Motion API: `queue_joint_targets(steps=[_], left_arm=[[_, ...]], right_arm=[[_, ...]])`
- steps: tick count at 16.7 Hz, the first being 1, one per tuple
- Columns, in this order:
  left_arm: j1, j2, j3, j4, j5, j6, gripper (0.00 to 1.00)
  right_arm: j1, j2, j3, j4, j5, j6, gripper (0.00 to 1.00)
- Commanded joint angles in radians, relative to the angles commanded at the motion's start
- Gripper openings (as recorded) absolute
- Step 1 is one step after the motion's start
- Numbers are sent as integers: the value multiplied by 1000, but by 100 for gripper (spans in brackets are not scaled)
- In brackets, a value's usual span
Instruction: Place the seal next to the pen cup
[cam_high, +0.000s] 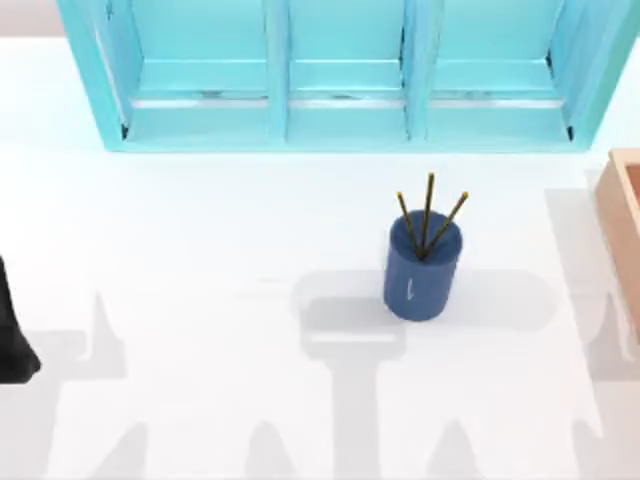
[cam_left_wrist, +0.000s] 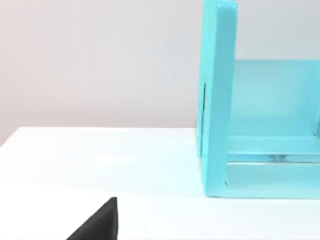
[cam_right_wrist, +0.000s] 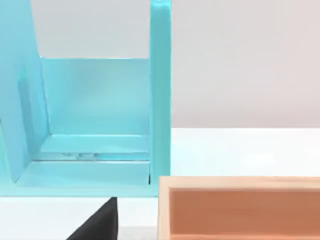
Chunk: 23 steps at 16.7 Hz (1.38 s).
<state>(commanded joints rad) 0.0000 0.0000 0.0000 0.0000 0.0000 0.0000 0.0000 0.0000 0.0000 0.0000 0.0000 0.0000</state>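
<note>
The pen cup (cam_high: 423, 266) stands mid-desk (cam_high: 200, 250) before the blue shelf (cam_high: 340, 80), no seal beside it, either hand's state untellable, so a blind reach could topple the cup.

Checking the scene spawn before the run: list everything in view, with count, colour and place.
pen cup: 1, dark blue with a small white mark, upright on the table, right of centre in the top view.
pencils: 3, yellowish-brown, sticking out of the pen cup.
shelf unit: 1, light blue, three open compartments, along the far edge of the table.
wooden box: 1, tan, at the table's right edge, cut off by the frame; the right wrist view has it beside the shelf unit's end.
table: 1, white, under everything.
left arm: 1, black, a part at the left edge of the top view.
dark wedge: 1 at the edge of each wrist view, black; cannot tell which part it is.
</note>
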Motion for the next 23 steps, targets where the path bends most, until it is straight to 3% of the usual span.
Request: queue_joint_targets(steps=[4, 8, 18, 23], left_arm=[[7, 32, 32, -30, -1, 8, 100], [41, 222, 216, -193, 0, 47, 100], [179, 1172, 954, -868, 3, 199, 100], [240, 1535, 1262, -1144, 1, 262, 100]], right_arm=[[0, 0, 0, 0, 0, 0, 100], [0, 0, 0, 0, 0, 0, 100], [0, 0, 0, 0, 0, 0, 100], [0, 0, 0, 0, 0, 0, 100]])
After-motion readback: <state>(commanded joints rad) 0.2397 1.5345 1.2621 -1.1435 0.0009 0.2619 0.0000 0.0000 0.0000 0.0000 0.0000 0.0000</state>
